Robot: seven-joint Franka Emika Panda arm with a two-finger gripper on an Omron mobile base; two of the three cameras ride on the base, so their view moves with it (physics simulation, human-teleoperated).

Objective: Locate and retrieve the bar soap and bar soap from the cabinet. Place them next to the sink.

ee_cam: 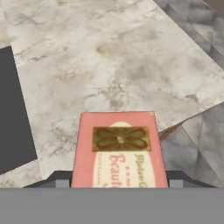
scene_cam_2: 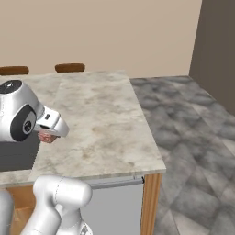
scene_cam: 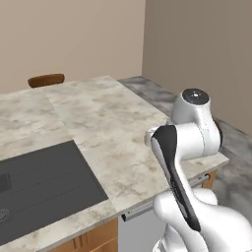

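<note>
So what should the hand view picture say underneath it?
Gripper holding a salmon-pink bar soap above the marble counter.

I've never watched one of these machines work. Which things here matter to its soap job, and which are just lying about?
Part of the job:
- pink bar soap, held in the gripper
- dark sink
- marble counter

Just there:
- brown chair backs
- grey floor

Even bright rendered light, faint shadows, soft focus
</note>
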